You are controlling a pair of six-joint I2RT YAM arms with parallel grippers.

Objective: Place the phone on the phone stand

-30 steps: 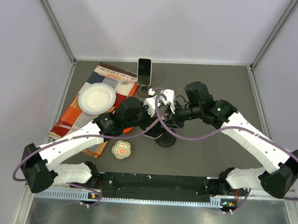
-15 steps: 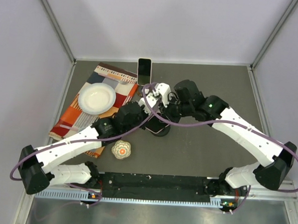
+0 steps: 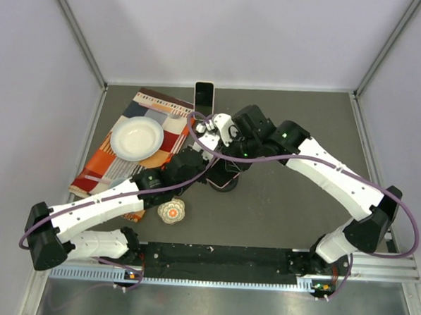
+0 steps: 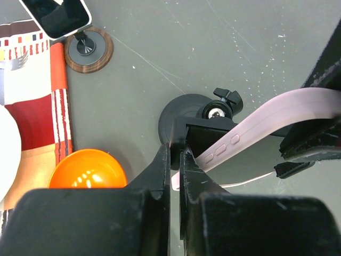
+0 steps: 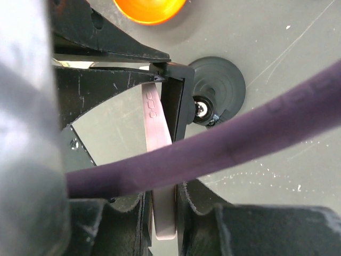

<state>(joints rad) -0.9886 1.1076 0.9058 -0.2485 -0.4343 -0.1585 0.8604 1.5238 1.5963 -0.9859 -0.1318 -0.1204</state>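
Left wrist view: pinched nearly closed on the edge of the phone stand's black cradle with the left gripper [image 4: 175, 157], clamped likewise on the far end of the pink phone with the right gripper [image 5: 162, 198]. Phone seen edge-on, long axis running up and right from the left fingertips. Crosses the black cradle [image 4: 205, 128] of the phone stand [image 4: 178, 114]; touching or just clear, cannot tell. Puts the left fingertips right at the cradle, the right farther along. Calls, probably, for easing that near end down into the cradle. Leaves the second phone [image 4: 56, 16] well apart.
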